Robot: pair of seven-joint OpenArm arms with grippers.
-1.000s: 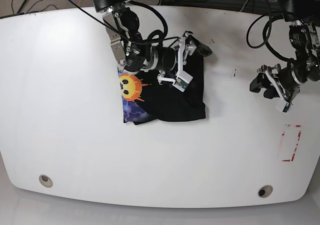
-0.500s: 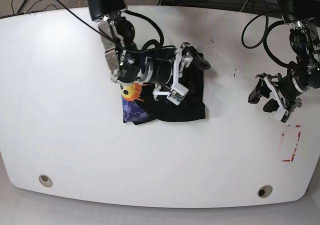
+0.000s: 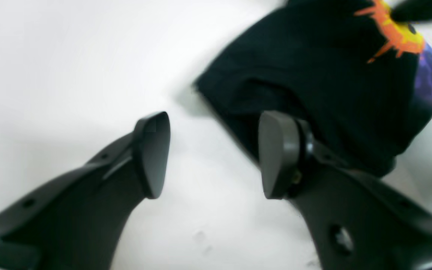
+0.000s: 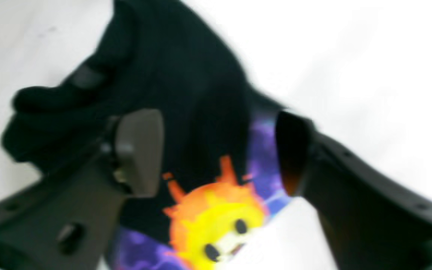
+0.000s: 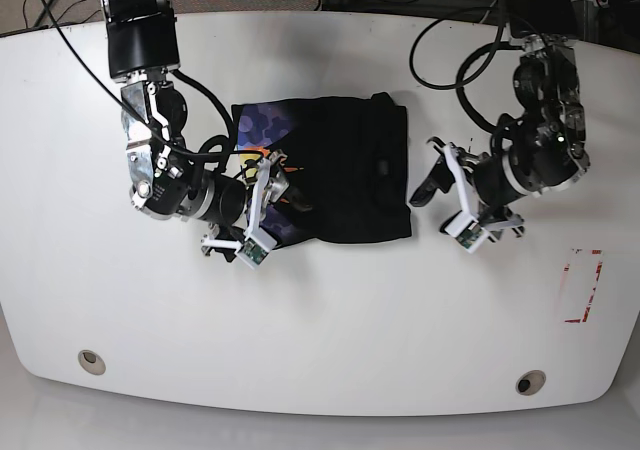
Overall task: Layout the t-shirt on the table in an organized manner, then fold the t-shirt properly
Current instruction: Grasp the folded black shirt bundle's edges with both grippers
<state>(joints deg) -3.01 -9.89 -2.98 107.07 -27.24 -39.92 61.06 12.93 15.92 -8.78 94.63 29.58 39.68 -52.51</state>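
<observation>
On the table (image 5: 330, 310) lies the folded t-shirt (image 5: 350, 175), both grippers' jaws parted and empty beside it.

1. Folded t-shirt (image 5: 330, 175) sits mid tabletop (image 5: 320, 320), the only obstacle lying on the surface.
2. Right gripper (image 5: 262, 205) crowds shirt's left edge, over the sun print; fingers (image 4: 141, 150) spread apart w/ cloth showing between them, no side approach there.
3. Left gripper (image 5: 455, 195) hangs just beside shirt's right edge; bare white tabletop between its fingers (image 3: 152, 150) in wrist view, shirt edge behind one tip.
4. Near half of tabletop wide open; only two grommet holes (image 5: 91, 360) and red rectangle mark (image 5: 583, 285), all flush.
5. Far edge: cables (image 5: 470, 30) and arm bases narrow access from behind.
</observation>
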